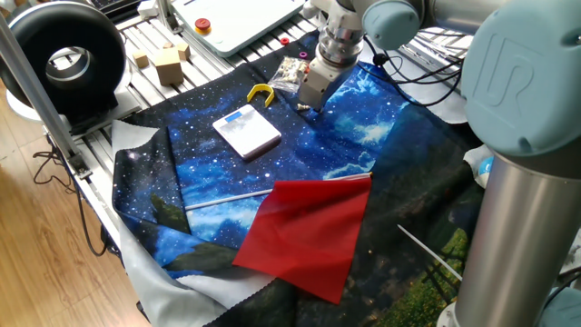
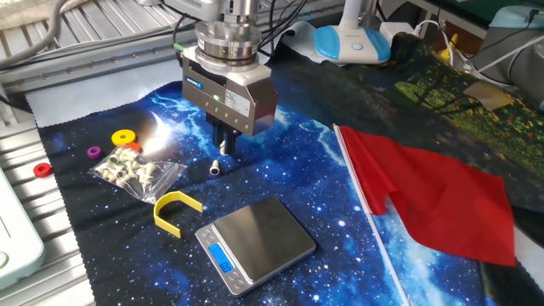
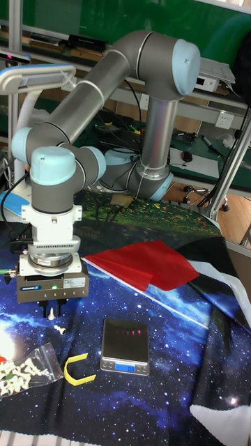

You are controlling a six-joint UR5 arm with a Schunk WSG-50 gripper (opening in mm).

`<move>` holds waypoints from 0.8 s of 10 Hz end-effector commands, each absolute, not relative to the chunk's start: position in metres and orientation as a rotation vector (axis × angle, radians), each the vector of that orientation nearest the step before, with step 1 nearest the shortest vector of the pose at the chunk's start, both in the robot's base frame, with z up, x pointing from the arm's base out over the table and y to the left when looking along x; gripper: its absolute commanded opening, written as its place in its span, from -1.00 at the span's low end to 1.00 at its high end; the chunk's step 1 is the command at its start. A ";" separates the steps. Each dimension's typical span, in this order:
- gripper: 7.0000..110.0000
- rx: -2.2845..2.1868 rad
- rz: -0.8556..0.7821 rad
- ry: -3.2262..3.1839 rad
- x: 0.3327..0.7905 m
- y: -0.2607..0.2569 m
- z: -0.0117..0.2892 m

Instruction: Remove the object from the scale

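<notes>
The scale (image 2: 255, 238) lies flat on the starry blue cloth with its pan bare; it also shows as the white scale (image 1: 247, 132) and the scale (image 3: 125, 345). The object (image 2: 215, 167), a tiny cream-white piece, rests on the cloth behind the scale, apart from it, and is also seen as the object (image 3: 61, 327). My gripper (image 2: 223, 149) hangs just above and beside the piece, fingers pointing down, slightly apart, with another small whitish piece between them. The same gripper (image 3: 49, 313) and gripper (image 1: 307, 104) show in the other views, where the piece on the cloth can be seen too.
A yellow U-shaped piece (image 2: 174, 210) lies left of the scale, with a clear bag of small parts (image 2: 134, 172) behind it. Yellow and purple rings (image 2: 124, 137) sit further left. A red cloth sheet (image 2: 433, 191) covers the right. Wooden cubes (image 1: 168, 64) stand on the slatted bench.
</notes>
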State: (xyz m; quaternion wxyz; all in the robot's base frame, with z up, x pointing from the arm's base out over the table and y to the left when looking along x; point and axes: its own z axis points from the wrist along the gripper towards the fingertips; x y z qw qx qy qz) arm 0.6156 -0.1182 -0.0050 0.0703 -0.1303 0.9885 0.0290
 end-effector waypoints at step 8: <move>-0.28 -0.422 0.024 3.020 0.617 -0.118 0.042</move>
